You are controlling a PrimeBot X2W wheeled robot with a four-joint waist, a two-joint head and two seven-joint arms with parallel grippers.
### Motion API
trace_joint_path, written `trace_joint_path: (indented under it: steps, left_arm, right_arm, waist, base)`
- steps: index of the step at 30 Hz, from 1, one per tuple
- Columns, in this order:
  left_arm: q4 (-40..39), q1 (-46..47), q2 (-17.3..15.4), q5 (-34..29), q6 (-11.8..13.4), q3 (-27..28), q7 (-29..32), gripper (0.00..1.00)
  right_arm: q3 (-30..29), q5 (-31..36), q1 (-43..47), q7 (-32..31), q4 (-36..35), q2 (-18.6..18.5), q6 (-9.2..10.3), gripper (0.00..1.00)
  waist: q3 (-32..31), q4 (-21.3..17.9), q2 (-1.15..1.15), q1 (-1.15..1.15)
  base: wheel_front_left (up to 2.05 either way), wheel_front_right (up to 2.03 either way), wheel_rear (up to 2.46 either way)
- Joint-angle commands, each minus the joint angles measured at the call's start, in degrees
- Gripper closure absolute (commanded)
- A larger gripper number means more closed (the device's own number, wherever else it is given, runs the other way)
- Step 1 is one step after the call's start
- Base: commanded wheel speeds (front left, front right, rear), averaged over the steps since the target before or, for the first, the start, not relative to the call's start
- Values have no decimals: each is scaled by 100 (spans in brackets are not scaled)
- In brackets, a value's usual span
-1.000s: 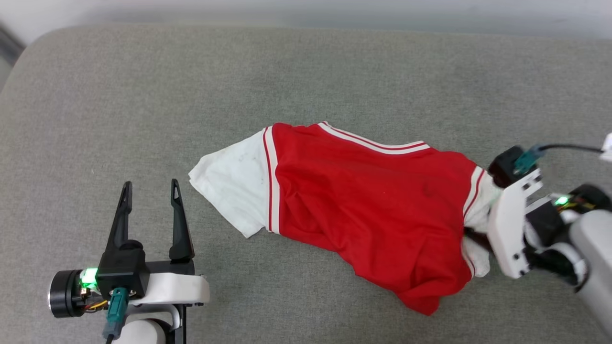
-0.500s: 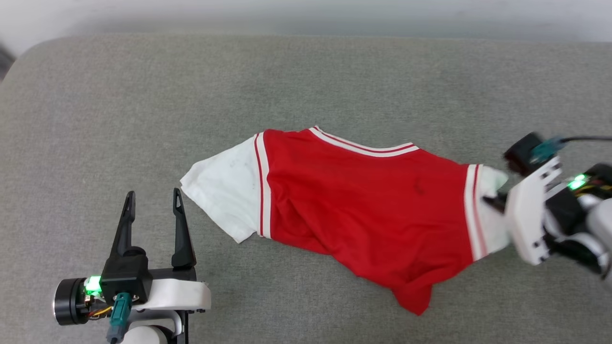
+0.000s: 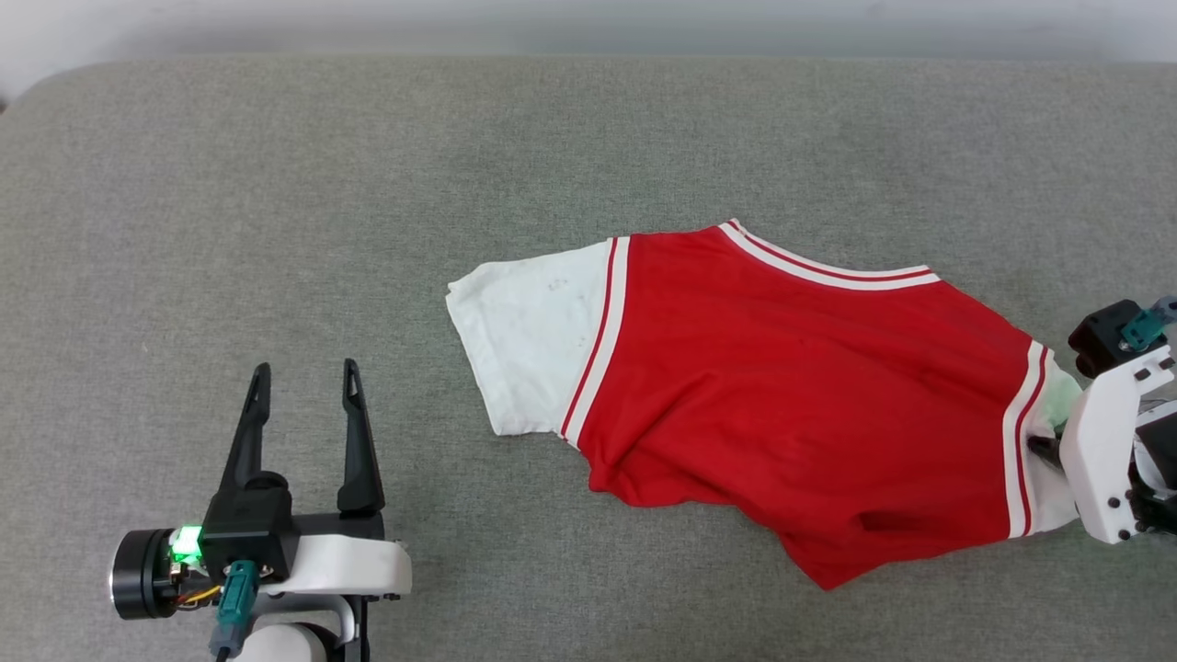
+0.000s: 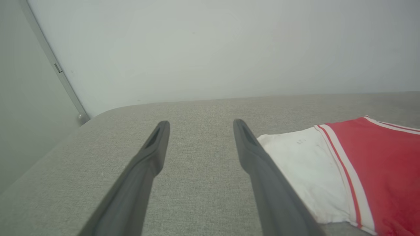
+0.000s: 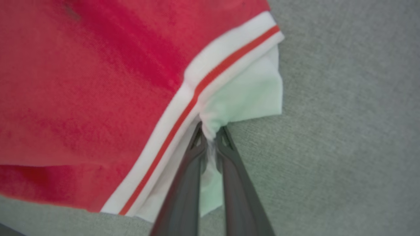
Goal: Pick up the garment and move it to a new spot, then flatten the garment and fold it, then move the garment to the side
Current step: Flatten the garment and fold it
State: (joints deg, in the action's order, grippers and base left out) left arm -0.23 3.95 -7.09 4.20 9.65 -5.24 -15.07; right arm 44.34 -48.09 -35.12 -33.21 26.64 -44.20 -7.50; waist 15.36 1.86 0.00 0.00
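The red jersey [image 3: 791, 405] lies sleeve-to-sleeve across the grey cushion [image 3: 276, 184], 1 white sleeve [image 5: 242, 95] pinched in the right gripper [image 5: 210, 129], the other sleeve [image 3: 529, 345] free near the wide-spread, empty left gripper [image 3: 306, 370].

The left pincer [image 4: 200, 123] stood with its two dark fingers [image 4: 144, 170] spread wide and nothing between them, over a grey fabric surface [image 4: 197, 183] to the left of the garment [image 4: 384, 164]. The garment lay flat on that surface, its white sleeve [image 4: 305, 160] nearest the pincer and partly hidden behind the right-hand finger. Beyond the garment rose a pale wall [image 4: 210, 49].
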Motion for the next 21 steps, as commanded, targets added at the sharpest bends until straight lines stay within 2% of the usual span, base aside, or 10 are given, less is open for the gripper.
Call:
trace_joint_path:
  steps: [1,2,3,4,8,13,17,21]
  left_arm:
    - [26,58,3,-30,-21,36,-14,0]
    - [37,60,11,-46,-43,50,-14,0]
    - [64,55,20,-55,-57,62,-14,0]
    - [89,55,19,-62,-69,70,-14,0]
    - [208,54,-25,-105,-151,126,-14,0]
    - [338,157,-93,-109,-258,216,-14,0]
    - [422,349,-218,-119,-424,247,-14,0]
    - [646,688,-350,-92,-608,260,-14,0]
  right_arm:
    - [76,-29,174,51,156,137,2,100]
    - [27,-77,211,148,257,226,3,88]
    - [-22,-70,215,280,327,279,3,31]
    - [-58,-5,204,425,385,308,3,0]
    - [-260,245,85,1166,413,279,2,0]
    - [-936,634,-64,2620,364,289,4,0]
    - [-1618,1209,-42,3708,306,482,3,0]
    - [-2404,1848,179,4448,94,929,4,0]
  waist:
    - [1,0,0,0]
    - [-8,-6,0,0]
    - [-28,-15,0,0]
    - [-54,-28,0,0]
    - [-222,-121,0,0]
    - [-409,-262,0,0]
    - [-482,-356,0,0]
    - [-501,-432,0,0]
  base:
    - [0,0,0]
    - [0,0,0]
    - [0,0,0]
    - [0,0,0]
    - [0,0,0]
    - [0,0,0]
    - [0,0,0]
    - [0,0,0]
